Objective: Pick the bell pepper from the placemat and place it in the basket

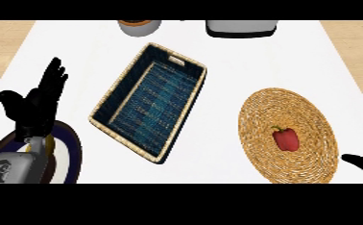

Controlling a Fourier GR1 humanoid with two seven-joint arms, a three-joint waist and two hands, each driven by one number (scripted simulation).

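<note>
You are looking down on a wide white counter top (234, 75) with pale wood showing past it at the left and right sides. The biggest thing on it is a rectangular woven basket with a tan rim and a dark blue inside (149, 99). It lies on a slant left of centre, with nothing in it.

To the right, apart from the basket, is a round woven straw-coloured placemat (284, 108).

At the lower left lies a round plate with a dark blue rim (73, 152), partly hidden behind your grey left forearm (14, 166). Above that forearm, your black left hand (39, 99) rests near the left edge. Its fingers are straight, spread and pointing up, it holds nothing, and it is well away from the basket.

At the far edge of the counter stands a pale grey appliance with a black base (241, 28), cut off by the top of the view. Left of it is a grey pot with an orange rim (139, 27), also cut off.

The small red bell pepper (285, 138) sits on the placemat, a little below its middle, and nothing touches it.

Of your right hand (352, 160), only a black tip shows at the right edge, just beside the placemat's lower right rim. Too little of it is visible to say how it is set.
</note>
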